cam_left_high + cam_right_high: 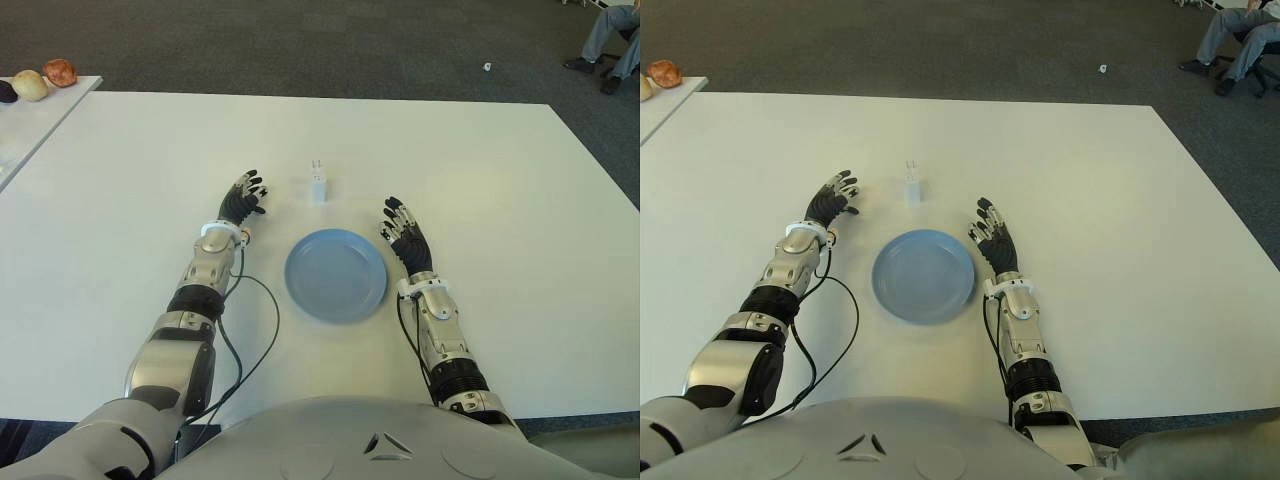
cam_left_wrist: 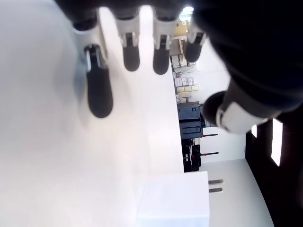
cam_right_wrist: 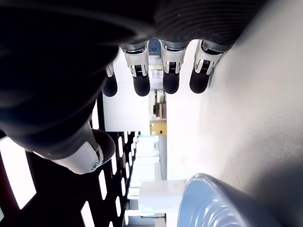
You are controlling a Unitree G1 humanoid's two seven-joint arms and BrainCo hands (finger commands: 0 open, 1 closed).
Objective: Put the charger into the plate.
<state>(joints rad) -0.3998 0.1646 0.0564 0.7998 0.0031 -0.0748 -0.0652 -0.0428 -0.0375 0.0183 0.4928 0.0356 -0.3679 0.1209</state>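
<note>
White charger [image 1: 318, 186] is stood prongs-up on the table [image 1: 500, 180] just beyond the plate [image 1: 335, 274], ungrasped; left hand [image 1: 241, 202] and right hand [image 1: 404, 232] are held wide, flanking both, so either reach is kept free

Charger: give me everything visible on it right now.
The charger is a small white block, plastic by the look, standing on the white table with two metal prongs pointing up. It sits just beyond the blue plate, not touching it. The open left hand is beside it on its left, the open right hand nearer the plate's right; nothing grips it.
</note>
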